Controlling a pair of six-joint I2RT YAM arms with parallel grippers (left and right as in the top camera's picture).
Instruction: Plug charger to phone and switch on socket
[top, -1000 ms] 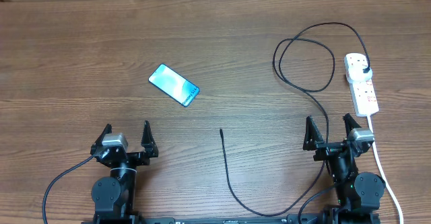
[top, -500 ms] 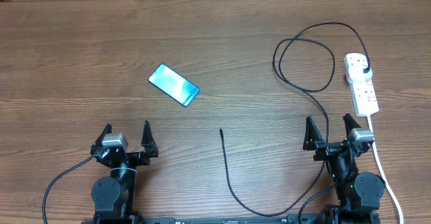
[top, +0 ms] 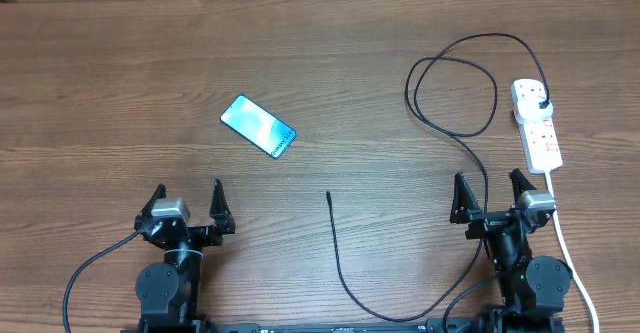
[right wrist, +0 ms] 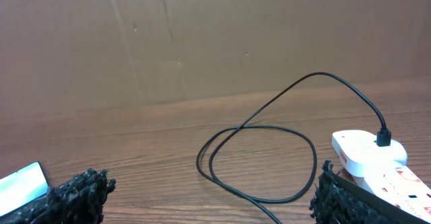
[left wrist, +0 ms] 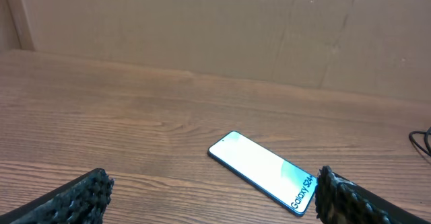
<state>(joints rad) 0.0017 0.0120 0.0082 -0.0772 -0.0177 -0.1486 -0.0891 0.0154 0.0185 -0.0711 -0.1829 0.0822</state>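
Note:
The phone [top: 258, 126] lies flat on the wooden table, left of centre, its teal screen lit; it also shows in the left wrist view [left wrist: 264, 172]. The black charger cable [top: 452, 93] loops at the upper right and runs down to its small plug tip [top: 329, 195] near the table's middle. Its black plug sits in the white socket strip [top: 537, 123] at the far right; the strip also shows in the right wrist view [right wrist: 374, 158]. My left gripper [top: 187, 205] is open and empty at the front left. My right gripper [top: 490, 197] is open and empty at the front right.
The strip's white cord [top: 568, 248] runs down the right side past my right arm. A brown cardboard wall [left wrist: 215, 29] stands behind the table's far edge.

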